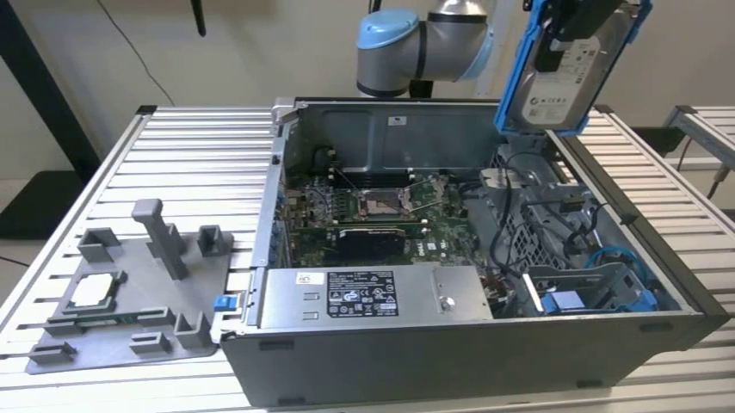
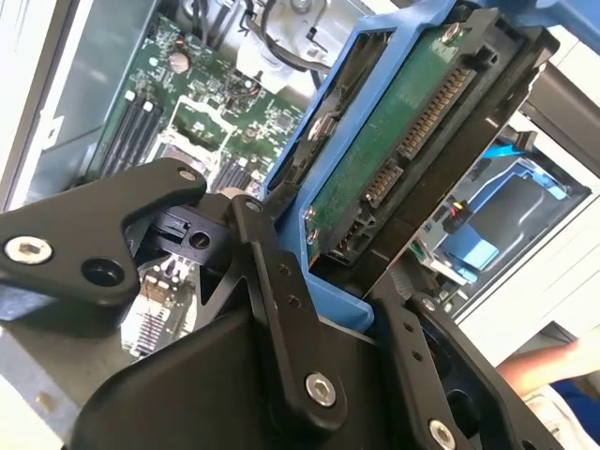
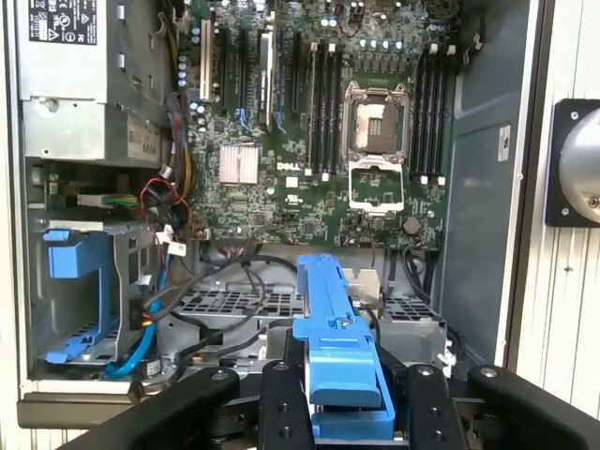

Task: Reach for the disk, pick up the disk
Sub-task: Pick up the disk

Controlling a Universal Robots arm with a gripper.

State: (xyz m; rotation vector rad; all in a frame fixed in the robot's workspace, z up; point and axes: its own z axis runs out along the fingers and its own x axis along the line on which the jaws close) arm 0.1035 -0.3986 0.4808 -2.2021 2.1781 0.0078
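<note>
**Disk lifted clear of the case**

We judge the task essentially done. In the exterior view the disk (image 1: 565,73) hangs in the air above the far corner of the open computer case (image 1: 460,361), on the exterior view's right, touching nothing below it. The gripper (image 1: 571,39) pinches it from above, its black fingers (image 1: 559,53) pressed against the blue bracket (image 1: 514,77) that frames the drive. In the second wrist view the same hold shows up close: the black linkages close in on the bracket's edge, and the disk (image 2: 412,131) sits tilted between them. In the first wrist view we see the bracket (image 3: 339,361) edge-on, clamped in the middle of the gripper (image 3: 342,412). Reaching and lifting both look complete; nothing of the pickup seems left, as far as we can tell.

The disk is a flat silver metal slab. Its labelled face, white with dark print, turns toward the exterior camera; its underside, seen in the second wrist view, carries a green circuit board and a row of gold connector pins. It hangs roughly upright, leaning a little.

Below it, the case lies open on the slatted table (image 1: 184,163), motherboard (image 1: 367,211) exposed, with an empty blue drive bay (image 1: 586,297) near the case's front corner.
</note>
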